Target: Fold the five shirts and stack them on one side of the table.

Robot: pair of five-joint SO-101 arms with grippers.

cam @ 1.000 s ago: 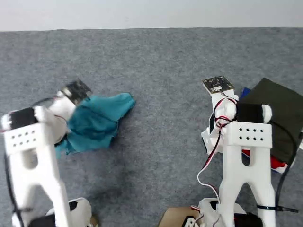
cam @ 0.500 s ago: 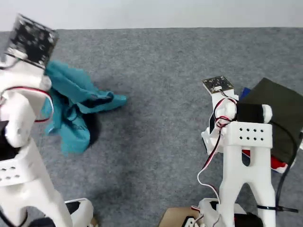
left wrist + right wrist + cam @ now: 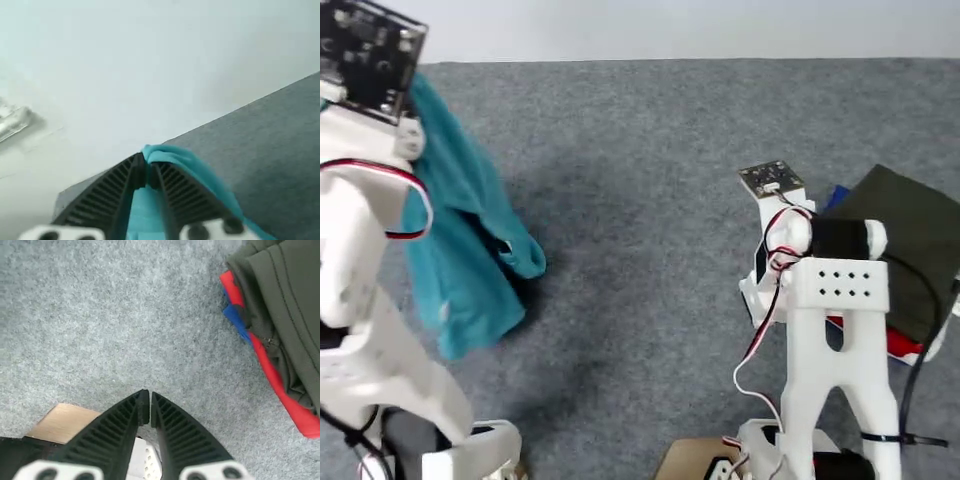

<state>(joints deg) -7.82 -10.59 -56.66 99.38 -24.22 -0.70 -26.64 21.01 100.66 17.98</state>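
Observation:
A teal shirt (image 3: 465, 255) hangs off the table at the left, held up high by the left arm. In the left wrist view my left gripper (image 3: 146, 167) is shut on a bunched fold of the teal shirt (image 3: 180, 162). A stack of folded shirts (image 3: 910, 250), dark olive on top with red and blue edges below, lies at the right side. The stack (image 3: 280, 315) also appears in the right wrist view. My right gripper (image 3: 149, 402) is shut with nothing in it, low over the grey mat near the stack.
A grey mat (image 3: 650, 200) covers the table. A tan board corner (image 3: 62, 422) lies near the right arm's base. The right arm's white frame (image 3: 835, 330) stands in front of the stack.
The left arm has lifted the teal shirt from the mat, so it now hangs stretched downward. The right arm has barely moved.

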